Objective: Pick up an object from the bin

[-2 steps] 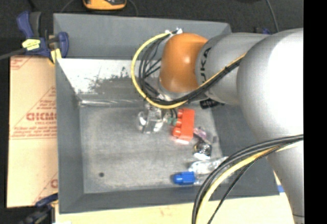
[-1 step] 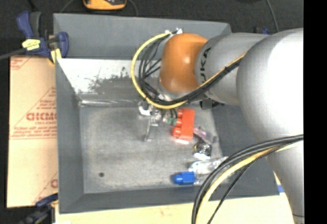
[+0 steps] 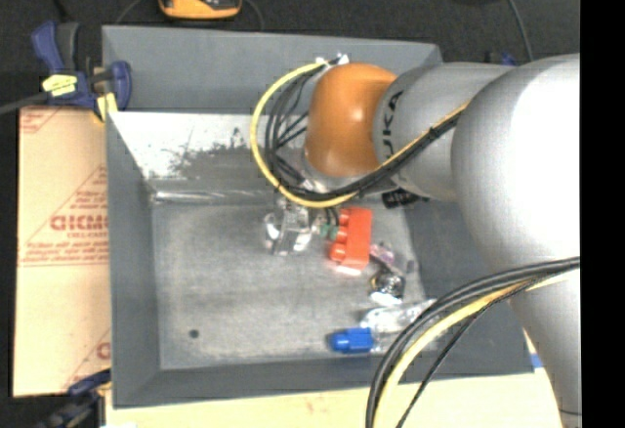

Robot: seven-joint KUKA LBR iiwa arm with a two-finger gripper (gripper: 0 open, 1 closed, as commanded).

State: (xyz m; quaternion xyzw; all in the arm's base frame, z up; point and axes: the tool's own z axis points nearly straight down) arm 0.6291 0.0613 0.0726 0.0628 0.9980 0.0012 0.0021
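I'm watching the tool (image 3: 286,233) hanging low over the middle of the bin (image 3: 195,299), just beside a red block (image 3: 354,238).

The arm (image 3: 488,133) is reaching in from the right, and its orange wrist cover (image 3: 344,118) is sitting right above the tool, with a yellow cable (image 3: 256,138) looping round it. I cannot tell whether the tool is wide or narrow from here (the metal parts are blending into the grey floor), and I'm not seeing anything gripped in it. The red block is lying right of centre on the bin floor, just to the tool's right. Below the block, a small heap of dark and shiny bits (image 3: 388,278) is lying near the right wall. A blue piece (image 3: 350,342) is resting at the front edge, touching a clear wrapper (image 3: 395,319).
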